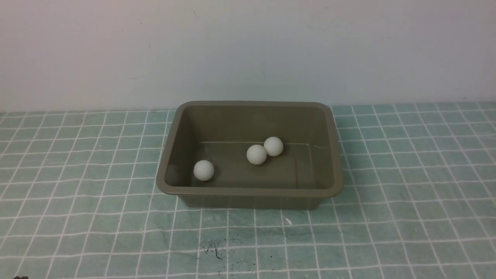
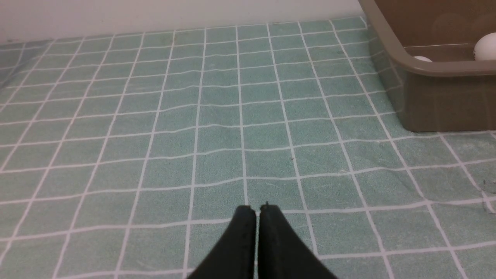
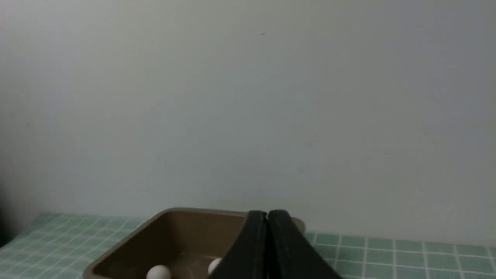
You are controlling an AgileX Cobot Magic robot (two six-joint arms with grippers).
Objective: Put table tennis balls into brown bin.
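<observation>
All three table tennis balls (image 1: 204, 170) inside brown bin (image 1: 250, 191). Left gripper (image 2: 257, 207), right gripper (image 3: 267, 213): fingertips together, nothing held. Looks done; best keep both clear of bin rim.

Left wrist view: picture edge cutting off brown bin (image 2: 445, 97); bin rim hiding most of one ball (image 2: 422, 59); edge cropping another ball (image 2: 486, 47). Right wrist view: right end effector (image 3: 267, 215) covering part of bin; lower edge clipping balls. Front view: dark object (image 1: 21, 277) barely showing at corner, too little to identify.
</observation>
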